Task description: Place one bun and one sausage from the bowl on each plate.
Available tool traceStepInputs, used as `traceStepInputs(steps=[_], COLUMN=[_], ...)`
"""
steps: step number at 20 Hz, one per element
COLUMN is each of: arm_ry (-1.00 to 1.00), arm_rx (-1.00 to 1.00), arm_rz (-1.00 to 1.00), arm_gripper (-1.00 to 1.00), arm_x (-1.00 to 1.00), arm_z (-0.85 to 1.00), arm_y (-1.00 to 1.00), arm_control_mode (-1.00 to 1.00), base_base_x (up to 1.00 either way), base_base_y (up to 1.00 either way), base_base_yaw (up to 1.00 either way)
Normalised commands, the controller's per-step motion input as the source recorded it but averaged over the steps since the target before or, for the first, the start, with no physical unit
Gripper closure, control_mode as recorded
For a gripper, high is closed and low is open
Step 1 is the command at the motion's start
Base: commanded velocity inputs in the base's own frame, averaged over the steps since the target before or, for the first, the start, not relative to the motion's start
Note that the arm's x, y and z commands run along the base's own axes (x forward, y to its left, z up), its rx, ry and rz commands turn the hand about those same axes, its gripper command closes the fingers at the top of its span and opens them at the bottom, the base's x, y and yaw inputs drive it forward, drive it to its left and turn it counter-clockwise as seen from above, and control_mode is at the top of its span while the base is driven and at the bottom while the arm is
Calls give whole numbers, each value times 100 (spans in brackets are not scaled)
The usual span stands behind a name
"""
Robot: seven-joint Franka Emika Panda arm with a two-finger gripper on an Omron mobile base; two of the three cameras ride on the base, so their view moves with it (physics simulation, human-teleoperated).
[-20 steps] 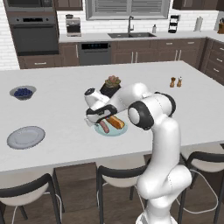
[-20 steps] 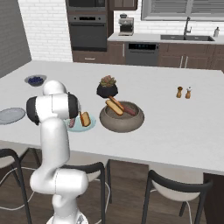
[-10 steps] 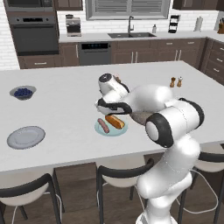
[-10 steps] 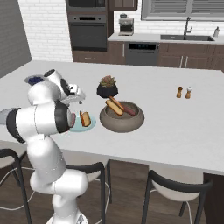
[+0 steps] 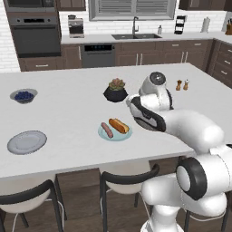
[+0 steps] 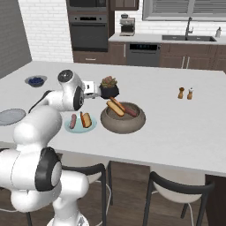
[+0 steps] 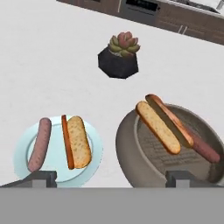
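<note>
Two plates are counted: the grey plate (image 5: 26, 142) lies bare at far left; the teal plate (image 7: 22, 151) carries one sausage (image 7: 38, 145) and one bun (image 7: 78, 141). Another bun (image 7: 157, 127) and sausage (image 7: 183, 129) lie in the bowl (image 7: 127, 151). The gripper (image 7: 111, 178) is seen spread apart, grasping nothing, its fingertips cut off.

On the counter (image 6: 176, 128), the bowl (image 6: 123, 118) sits just right of the near plate (image 6: 80, 125) in the right base view. One bun (image 7: 157, 127) and one sausage (image 7: 183, 129) lie side by side in the bowl. On the near plate, another sausage (image 7: 39, 144) lies left of another bun (image 7: 78, 142). A plant pot (image 7: 119, 56) stands behind both. The second plate (image 5: 26, 142) lies far left, a berry bowl (image 5: 23, 95) behind it. Shakers (image 6: 185, 93) stand well right.
</note>
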Motion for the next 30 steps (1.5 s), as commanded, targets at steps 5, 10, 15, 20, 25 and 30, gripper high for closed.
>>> traceStepInputs(steps=[5,10,15,20,25,30], arm_ry=[2,30,48,23,0,3], arm_rx=[24,2,-23,-19,-12,-3], arm_rz=[25,29,11,3,0,2], arm_gripper=[-100,-100,-100,-100,-100,-100], arm_x=[-19,10,55,33,7,26], arm_z=[96,32,-23,-45,-64,-43], arm_y=[-90,-38,0,-1,-12,-16], arm_control_mode=[-100,-100,-100,-100,-100,-100], base_base_x=[0,0,0,0,0,0], base_base_y=[0,0,0,0,0,0], base_base_yaw=[0,0,0,0,0,0])
